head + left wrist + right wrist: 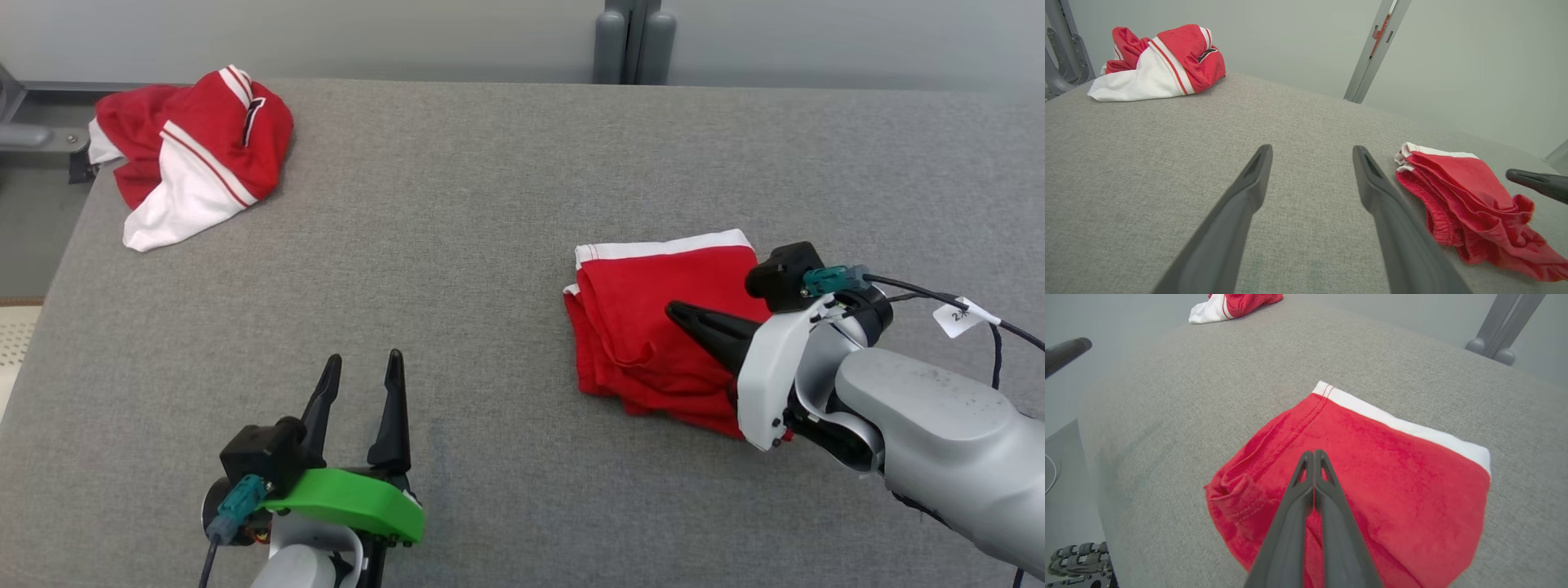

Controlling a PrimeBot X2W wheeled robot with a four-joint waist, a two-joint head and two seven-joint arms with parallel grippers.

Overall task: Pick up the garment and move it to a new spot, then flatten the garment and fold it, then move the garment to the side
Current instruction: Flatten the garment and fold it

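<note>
Garment (637, 327): folded red stack with a white band on its far edge, lying on the right half of the bench (490, 204).
Right jaws: clenched, nothing pinched between them. The tips are over the cloth's middle, pointing left. I can't tell whether they touch it.
Left jaws: released over bare bench, well apart from the garment.
Nearer arm: right — you'd likely use it for the side move.
Key relation: garment lies directly under the right jaws.
Other pile (196, 151): crumpled red-and-white cloth at the far left corner — steer clear.
</note>
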